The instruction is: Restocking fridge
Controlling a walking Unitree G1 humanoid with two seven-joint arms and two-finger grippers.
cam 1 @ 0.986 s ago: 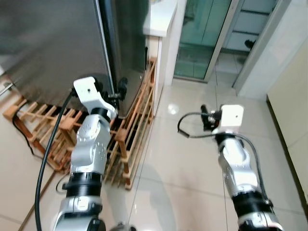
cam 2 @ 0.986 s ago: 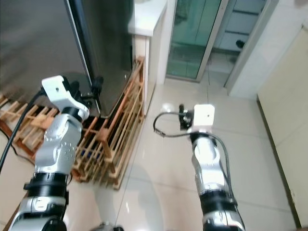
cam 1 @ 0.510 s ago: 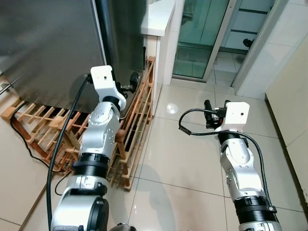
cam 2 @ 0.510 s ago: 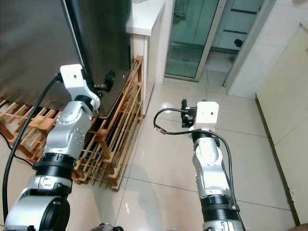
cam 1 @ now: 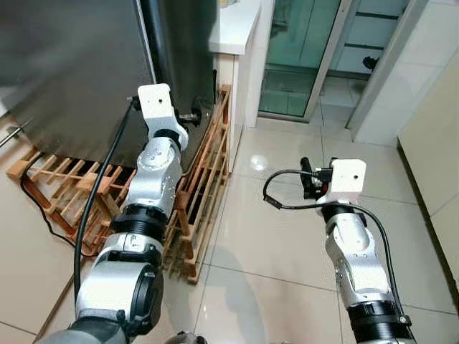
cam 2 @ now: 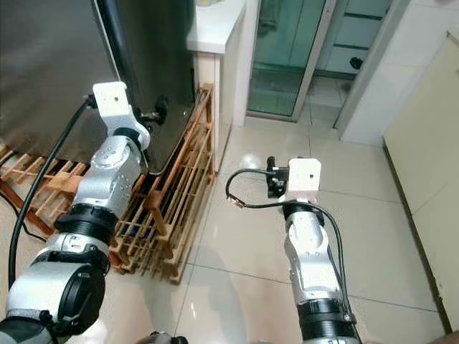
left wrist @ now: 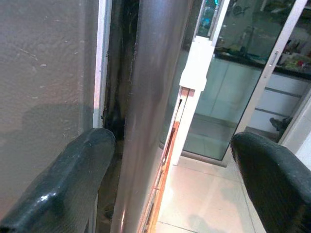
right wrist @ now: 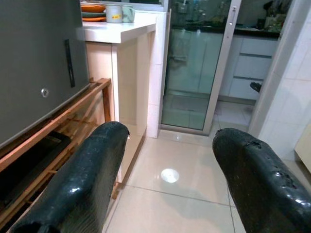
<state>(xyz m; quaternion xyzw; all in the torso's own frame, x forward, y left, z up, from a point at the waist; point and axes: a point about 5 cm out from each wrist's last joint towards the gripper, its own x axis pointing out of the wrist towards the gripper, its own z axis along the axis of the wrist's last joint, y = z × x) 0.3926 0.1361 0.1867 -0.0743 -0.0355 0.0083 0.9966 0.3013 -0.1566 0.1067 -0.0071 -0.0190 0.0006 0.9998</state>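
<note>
The fridge (cam 1: 79, 64), a tall dark steel unit, stands at the far left on a low wooden slatted rack (cam 1: 197, 186) that runs along its base and right side. The left gripper (left wrist: 170, 184) is raised against the fridge's right front corner, its two black fingers (left wrist: 73, 184) spread wide apart on either side of the vertical edge of the fridge door (left wrist: 150, 111); one finger lies against the grey door face, the other hangs free over the floor side, and neither is clamped on anything. A black cable (cam 1: 100, 186) trails from the left wrist down toward the near left. The right gripper (right wrist: 170, 174) hovers over the glossy tiled floor (cam 1: 272, 229), well apart from the fridge and to its right, its fingers (right wrist: 82, 179) also wide open and holding nothing. Just right of the fridge is a white tabletop (right wrist: 114, 30) with a cup (right wrist: 114, 13) and orange dishes (right wrist: 93, 9) on it. Farther back, a glass sliding door (cam 1: 301, 50) stands beyond the floor.
</note>
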